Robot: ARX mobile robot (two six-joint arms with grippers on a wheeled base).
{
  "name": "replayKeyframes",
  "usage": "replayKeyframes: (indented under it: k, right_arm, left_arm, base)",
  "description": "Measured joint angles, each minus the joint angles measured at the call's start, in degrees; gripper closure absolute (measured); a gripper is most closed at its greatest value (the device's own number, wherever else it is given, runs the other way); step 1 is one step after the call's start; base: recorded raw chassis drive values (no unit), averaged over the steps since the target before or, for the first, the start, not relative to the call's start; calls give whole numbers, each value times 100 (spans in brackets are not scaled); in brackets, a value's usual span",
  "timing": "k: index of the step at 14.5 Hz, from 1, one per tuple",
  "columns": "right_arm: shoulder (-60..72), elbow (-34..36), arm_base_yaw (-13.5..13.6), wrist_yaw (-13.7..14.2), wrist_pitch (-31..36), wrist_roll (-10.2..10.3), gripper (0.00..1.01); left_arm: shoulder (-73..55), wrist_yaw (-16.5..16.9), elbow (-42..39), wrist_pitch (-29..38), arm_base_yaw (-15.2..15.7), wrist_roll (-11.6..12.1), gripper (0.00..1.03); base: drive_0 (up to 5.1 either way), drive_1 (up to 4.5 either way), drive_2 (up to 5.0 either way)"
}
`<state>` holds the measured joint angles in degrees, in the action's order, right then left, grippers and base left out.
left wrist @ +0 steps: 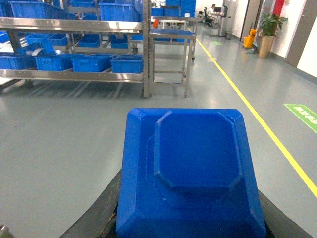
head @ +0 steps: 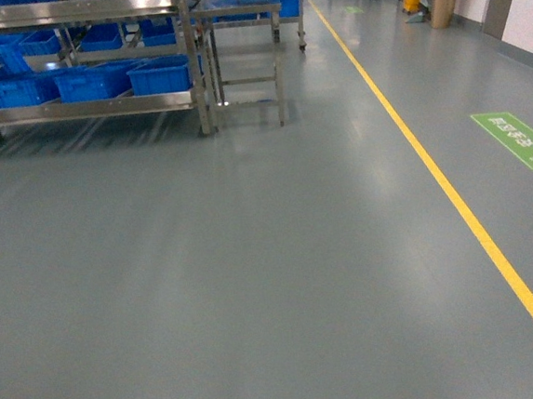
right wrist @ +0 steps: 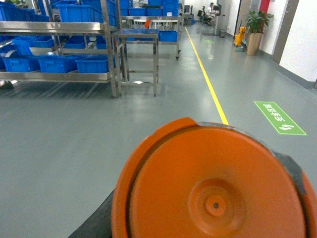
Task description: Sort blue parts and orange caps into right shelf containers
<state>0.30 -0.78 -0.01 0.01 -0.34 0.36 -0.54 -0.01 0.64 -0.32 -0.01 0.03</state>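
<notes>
- Ahead, grey floor (head: 255, 284) with a yellow line (head: 453, 197) running away on the right.
- Steel shelf rack (head: 100, 107) far left, carrying blue crates (head: 158, 75); small steel table (head: 243, 33) just beside it.
- Blue part (left wrist: 190, 171) fills the left wrist view, dark gripper edges under it; grip itself hidden, cannot tell.
- Orange cap (right wrist: 213, 183) fills the right wrist view; jaws hidden, cannot tell.

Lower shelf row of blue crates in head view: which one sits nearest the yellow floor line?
The rightmost bright-blue ribbed plastic crate, by the steel rack's corner post; the other crates sit further left.
</notes>
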Motion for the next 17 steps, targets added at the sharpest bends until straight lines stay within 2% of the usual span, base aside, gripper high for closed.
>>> replayKeyframes:
  k: [17]
  right_arm:
    - [0, 2, 0, -2, -4, -2, 55]
  left_arm:
    - [0, -2, 0, -15, 0, 0, 61]
  base:
    - [6, 438, -426]
